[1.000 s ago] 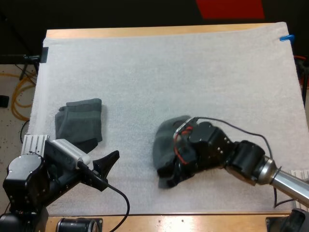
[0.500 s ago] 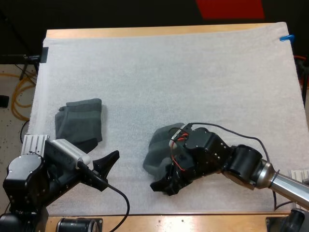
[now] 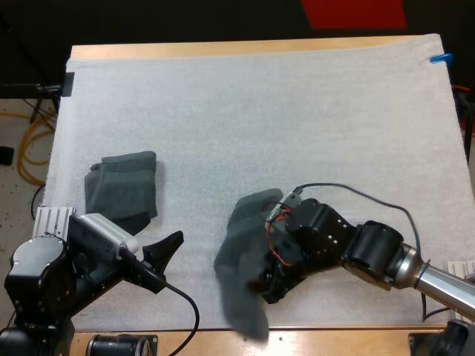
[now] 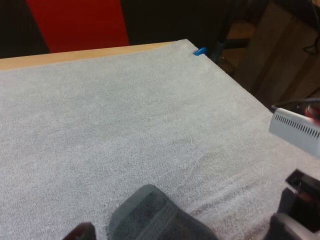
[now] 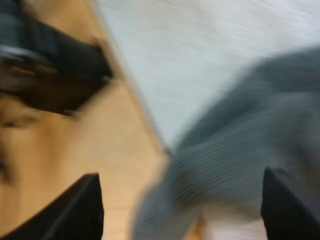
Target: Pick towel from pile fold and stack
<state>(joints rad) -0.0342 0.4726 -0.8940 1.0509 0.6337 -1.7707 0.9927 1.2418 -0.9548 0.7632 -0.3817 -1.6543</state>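
A folded dark grey-green towel (image 3: 122,185) lies at the mat's left side. A second, crumpled towel (image 3: 241,271) stretches from mid-mat down to the mat's front edge, blurred in motion. My right gripper (image 3: 269,288) is well above its right side. In the right wrist view the black fingers (image 5: 82,210) stand wide apart, with the towel (image 5: 235,150) loose beyond them over the mat's edge. My left gripper (image 3: 169,259) hovers open at the front left, between the two towels. From the left wrist view the crumpled towel (image 4: 155,215) lies just ahead of its fingertips (image 4: 82,231).
The wooden table edge (image 3: 297,337) runs just in front of the mat, and the crumpled towel reaches it. The white mat (image 3: 260,119) stretches bare behind both towels. Part of the right arm (image 4: 297,132) shows beside the towel in the left wrist view.
My right gripper's fingers went from shut to wide apart and let the crumpled towel fall toward the front edge. The towel has fallen forward and spread out. The left arm has stayed still.
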